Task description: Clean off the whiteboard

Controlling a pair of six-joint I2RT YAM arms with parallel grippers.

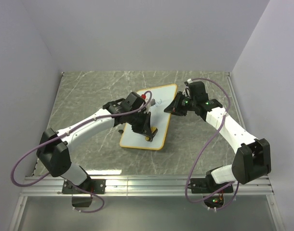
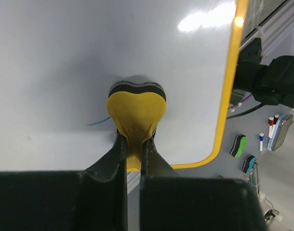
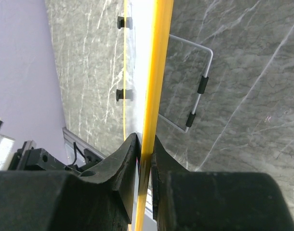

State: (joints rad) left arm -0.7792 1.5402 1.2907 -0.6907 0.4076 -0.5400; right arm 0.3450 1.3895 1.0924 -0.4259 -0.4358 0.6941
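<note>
Whiteboard (image 1: 161, 115) edge pinched by right fingers (image 3: 123, 163); left fingers (image 2: 113, 159) squeeze eraser (image 2: 136, 108), wrist view revealing blue streak (image 2: 99, 121)

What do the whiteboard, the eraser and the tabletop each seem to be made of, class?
Whiteboard: glossy coated panel, judging by the light glare; orange-yellow rim looks plastic. Eraser: yellow foam-like body on a dark felt-like layer, probably. Tabletop: grey veined stone look, possibly laminate.

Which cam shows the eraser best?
Left wrist: eraser fills mid-frame, pinched in the left gripper, felt against the whiteboard. Top shows only a yellow bit under the gripper; right wrist shows none.
</note>
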